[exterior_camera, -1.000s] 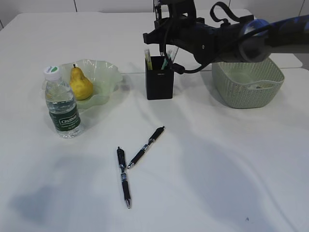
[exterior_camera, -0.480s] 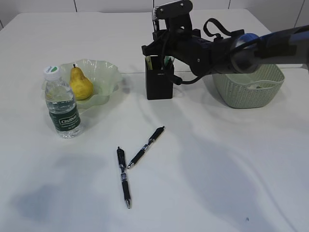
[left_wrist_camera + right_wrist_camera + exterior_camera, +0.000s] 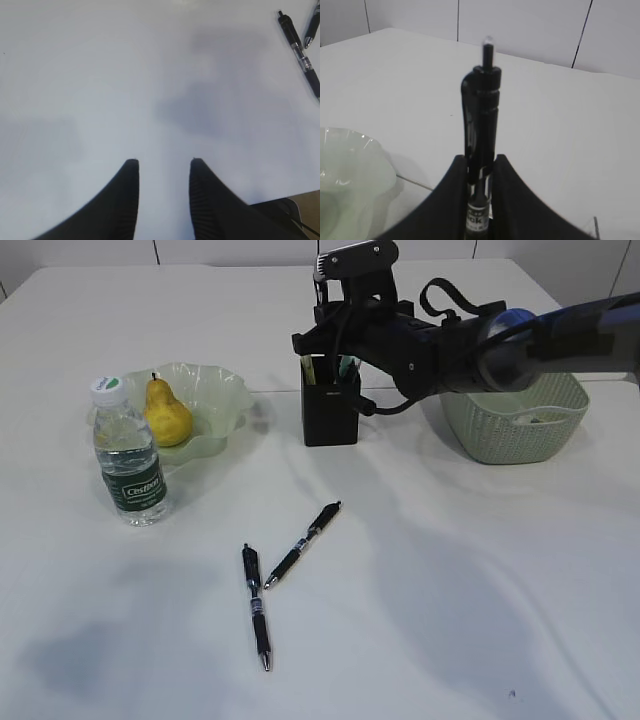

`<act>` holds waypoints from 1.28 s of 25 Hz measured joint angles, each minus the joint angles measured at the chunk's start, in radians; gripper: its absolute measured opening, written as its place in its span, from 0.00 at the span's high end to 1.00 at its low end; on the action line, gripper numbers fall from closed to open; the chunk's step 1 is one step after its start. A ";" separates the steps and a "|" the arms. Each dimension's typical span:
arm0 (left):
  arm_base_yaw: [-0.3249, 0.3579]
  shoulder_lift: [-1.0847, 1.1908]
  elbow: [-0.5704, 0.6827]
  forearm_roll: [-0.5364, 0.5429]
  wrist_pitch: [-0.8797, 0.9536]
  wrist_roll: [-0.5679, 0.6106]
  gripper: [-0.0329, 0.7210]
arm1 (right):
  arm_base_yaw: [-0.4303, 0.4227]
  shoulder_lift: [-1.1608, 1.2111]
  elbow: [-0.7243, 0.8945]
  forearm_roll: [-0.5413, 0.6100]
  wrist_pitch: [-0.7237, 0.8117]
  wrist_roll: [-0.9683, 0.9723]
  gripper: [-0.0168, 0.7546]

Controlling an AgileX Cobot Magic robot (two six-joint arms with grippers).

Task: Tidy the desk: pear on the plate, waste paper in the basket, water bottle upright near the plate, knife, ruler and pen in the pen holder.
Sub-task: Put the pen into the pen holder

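Right gripper (image 3: 480, 172) clamped on one black click pen (image 3: 481, 130), held upright, clicker end up, directly above the small square matte black pen holder (image 3: 330, 405). Left gripper (image 3: 161, 167) standing apart, empty, over bare large white desk (image 3: 90, 75). Two more black pens on the desk in front of the pen holder: one (image 3: 303, 544) slanted, the other (image 3: 256, 606) just beside it, lying lengthwise, its side nearly meeting the slanted one's tip. One sage green oval perforated basket (image 3: 515, 420) right of the pen holder. One pale green ruffled glass plate (image 3: 215, 395) to the holder's left, carrying one small yellow pear (image 3: 167, 415). One clear plastic water bottle (image 3: 128, 455) with white cap, upright, touching the plate's front edge.
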 joint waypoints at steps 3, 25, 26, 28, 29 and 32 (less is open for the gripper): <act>0.000 0.000 0.000 0.000 0.000 0.000 0.64 | 0.000 0.000 0.000 -0.002 0.000 0.018 0.82; 0.000 0.000 0.000 -0.006 -0.002 0.000 0.64 | 0.000 0.034 -0.001 -0.005 0.002 0.045 0.82; 0.000 0.000 0.000 -0.006 -0.002 0.000 0.64 | 0.000 0.034 -0.001 -0.005 0.002 0.045 0.82; 0.000 0.000 0.000 -0.006 -0.002 0.000 0.64 | 0.000 0.034 -0.001 -0.007 0.002 0.054 0.82; 0.000 0.000 0.000 -0.007 -0.002 0.000 0.64 | 0.000 0.034 -0.001 -0.007 0.004 0.066 0.82; 0.000 0.000 0.000 -0.007 -0.002 0.000 0.64 | 0.000 0.034 -0.001 -0.007 0.027 0.089 0.77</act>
